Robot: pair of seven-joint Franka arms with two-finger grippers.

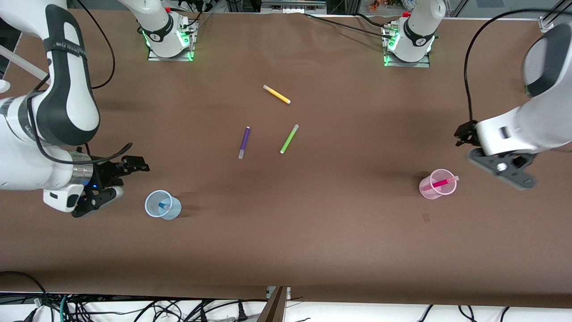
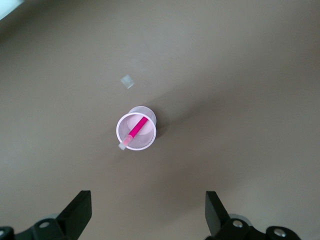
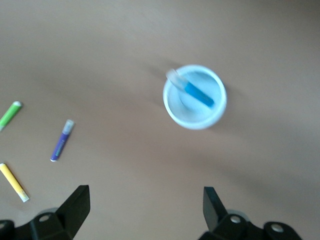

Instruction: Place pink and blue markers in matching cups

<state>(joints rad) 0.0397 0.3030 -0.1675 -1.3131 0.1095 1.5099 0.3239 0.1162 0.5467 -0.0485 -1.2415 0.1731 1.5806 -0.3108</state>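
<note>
Front view: blue marker [image 1: 163,205] mostly inside cup [image 1: 155,210].

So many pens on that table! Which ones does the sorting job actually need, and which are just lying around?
Part of the job:
- pink marker, standing in the pink cup
- blue marker, standing in the blue cup

Just lying about, in the middle of the table:
- purple pen
- green pen
- yellow pen

Both tools are open and empty: the left tool beside the pink cup, the right tool beside the blue cup.

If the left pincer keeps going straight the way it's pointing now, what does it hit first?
Probably bare table. The open left pincer points down, with the pink cup holding the pink marker slightly ahead rather than between its fingers, though depth is unclear.
</note>
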